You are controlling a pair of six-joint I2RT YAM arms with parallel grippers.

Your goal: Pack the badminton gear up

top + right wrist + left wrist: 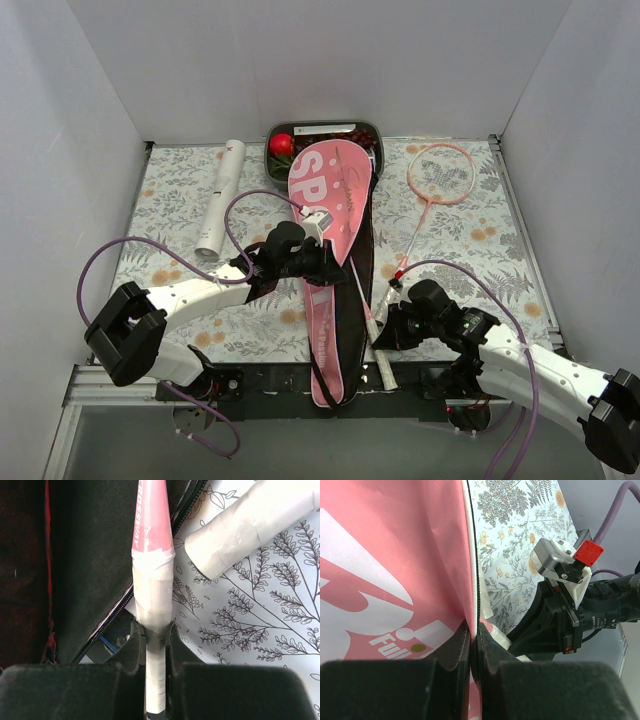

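The left gripper (474, 650) is pinched on the black-edged rim of the pink racket bag (385, 555), the fabric caught between its pads. Just beyond those fingers the bag carries white lettering, of which only "Ful" can be read in the wrist view; the overhead view shows large "SP" further up the cover. The right arm's camera mount, with a red tab, sits just to this gripper's right.

The right gripper (154, 640) is clamped on the pale wrapped handle of a racket (152, 605), both fingers touching the tape. Ahead of the fingers the handle meets a pink cone printed "CROSSWAY" (legible only in this wrist view), lying along the bag's open black interior and zip on the left. A second wrapped handle (250, 525) lies loose on the floral tablecloth (260, 645), just right of the held one and apart from it.

Only the overhead view shows the rest: a pink racket head (440, 172) well beyond the right gripper, a white cardboard tube (220, 200) off to the left gripper's far left, and a grey tray (370, 130) with a red ball (281, 145) past the bag's top.
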